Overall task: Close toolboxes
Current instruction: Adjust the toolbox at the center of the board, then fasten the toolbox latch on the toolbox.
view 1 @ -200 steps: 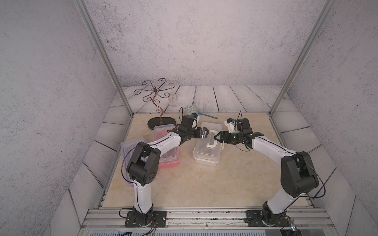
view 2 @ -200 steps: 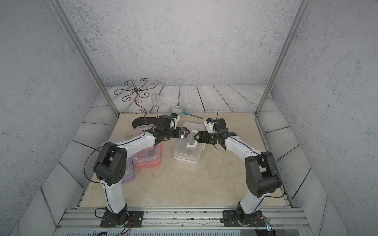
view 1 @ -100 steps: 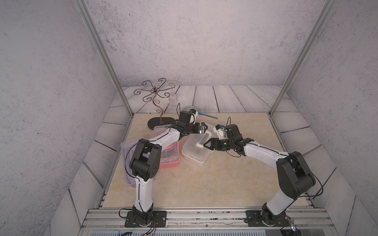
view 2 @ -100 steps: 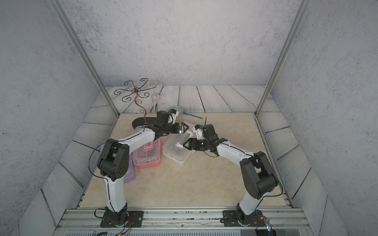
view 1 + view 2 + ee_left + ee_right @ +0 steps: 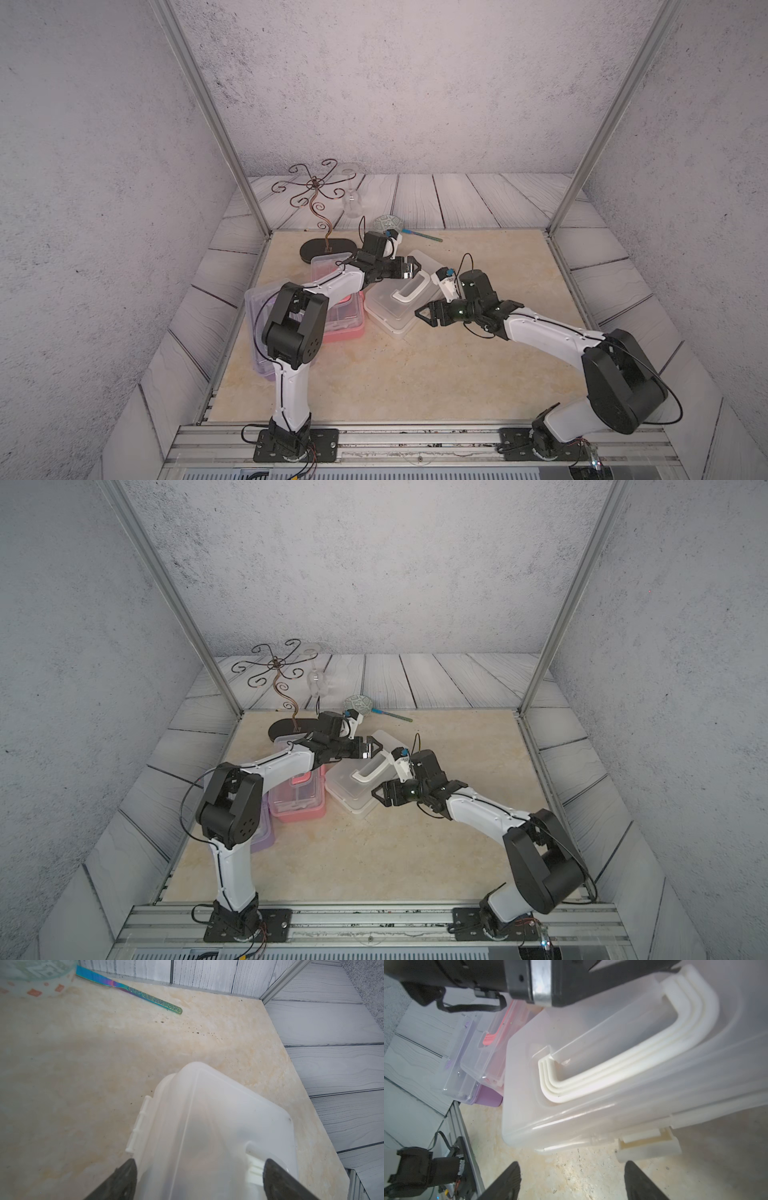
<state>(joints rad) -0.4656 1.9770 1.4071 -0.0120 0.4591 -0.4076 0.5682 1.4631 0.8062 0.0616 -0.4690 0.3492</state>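
Since a second ago the white toolbox (image 5: 386, 305) has slid toward frame left and turned, now beside the pink toolbox (image 5: 345, 332); left gripper (image 5: 412, 268) and right gripper (image 5: 421, 313) remain spread, empty.

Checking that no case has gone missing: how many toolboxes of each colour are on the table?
white toolbox: 1
pink toolbox: 1
purple toolbox: 1
Total: 3
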